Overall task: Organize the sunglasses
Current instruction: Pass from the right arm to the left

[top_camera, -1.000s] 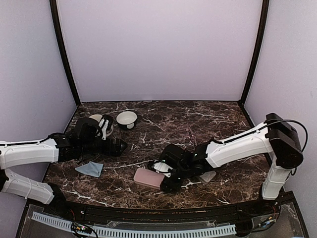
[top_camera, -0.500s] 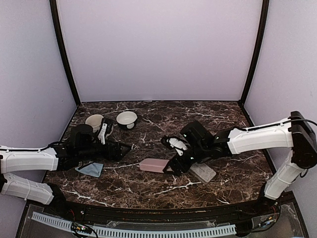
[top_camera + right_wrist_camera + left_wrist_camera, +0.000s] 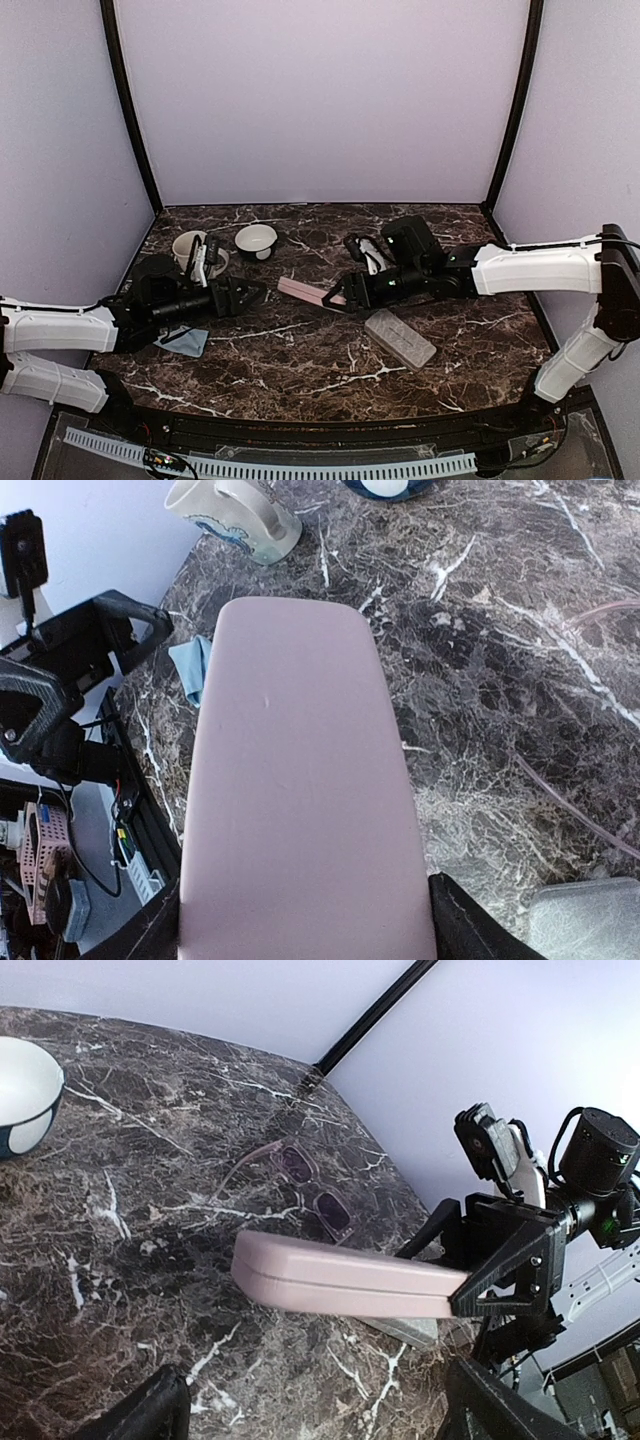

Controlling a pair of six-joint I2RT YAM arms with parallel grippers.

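In the left wrist view, sunglasses [image 3: 303, 1182] with a thin reddish frame lie folded open on the marble, beyond the pink case [image 3: 340, 1278]. My right gripper [image 3: 347, 294] is shut on one end of that pink case [image 3: 303, 291] and holds it flat above the table, pointing left. In the right wrist view the case [image 3: 300, 780] fills the space between the fingers [image 3: 462, 925]. My left gripper [image 3: 243, 297] stands open and holds nothing, a short way left of the case's free end. Its fingers [image 3: 500, 1405] show at the bottom corners of its wrist view.
A grey case [image 3: 400, 339] lies on the table right of centre. A cream mug [image 3: 191, 247] and a white bowl [image 3: 256, 240] stand at the back left. A light-blue cloth [image 3: 184, 341] lies under the left arm.
My right gripper has lifted the pink case off the near table and carried it straight back. The grey case is now uncovered.
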